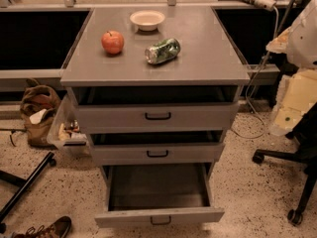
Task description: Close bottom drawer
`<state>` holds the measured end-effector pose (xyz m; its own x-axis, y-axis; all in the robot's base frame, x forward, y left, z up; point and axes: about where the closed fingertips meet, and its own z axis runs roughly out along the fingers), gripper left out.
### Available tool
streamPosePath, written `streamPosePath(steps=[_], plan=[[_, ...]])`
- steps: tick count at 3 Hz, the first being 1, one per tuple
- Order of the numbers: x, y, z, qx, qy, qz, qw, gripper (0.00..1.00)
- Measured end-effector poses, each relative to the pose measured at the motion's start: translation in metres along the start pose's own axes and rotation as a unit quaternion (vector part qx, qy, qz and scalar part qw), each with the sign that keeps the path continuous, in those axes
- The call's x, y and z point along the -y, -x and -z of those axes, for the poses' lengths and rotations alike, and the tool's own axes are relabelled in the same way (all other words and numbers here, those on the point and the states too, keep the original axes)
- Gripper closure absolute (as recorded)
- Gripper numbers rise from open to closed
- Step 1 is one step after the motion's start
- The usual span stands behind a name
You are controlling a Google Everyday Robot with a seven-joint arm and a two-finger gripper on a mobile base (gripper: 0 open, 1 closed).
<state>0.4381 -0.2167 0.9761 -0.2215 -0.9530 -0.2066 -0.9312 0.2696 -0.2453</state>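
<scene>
The bottom drawer (158, 215) of the grey cabinet (156, 68) is pulled far out toward me. Its inside looks empty, and its small black handle (161, 221) sits on the grey front near the bottom edge of the view. The two drawers above it, the top one (157, 116) and the middle one (157, 153), are each open only a little. White and yellowish parts of my arm (299, 58) show at the right edge, right of the cabinet. My gripper is in view there.
On the cabinet top lie a red apple (113, 41), a white bowl (147, 20) and a can on its side (162, 50). A brown bag (38, 114) and a plastic bin (67, 130) sit at the left. An office chair base (292, 182) stands at the right. A black bar (25, 186) and a shoe (52, 228) lie at lower left.
</scene>
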Motion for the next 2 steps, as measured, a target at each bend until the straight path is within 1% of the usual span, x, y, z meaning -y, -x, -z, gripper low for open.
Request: streamPosePath(steps=[1,2], plan=[[-0.0105,0.0049,-0.0226,0.002,0.006,-0.005,1.0000,0.00],[-0.0105,0.0049,-0.0226,0.002,0.006,-0.005,1.0000,0.00]])
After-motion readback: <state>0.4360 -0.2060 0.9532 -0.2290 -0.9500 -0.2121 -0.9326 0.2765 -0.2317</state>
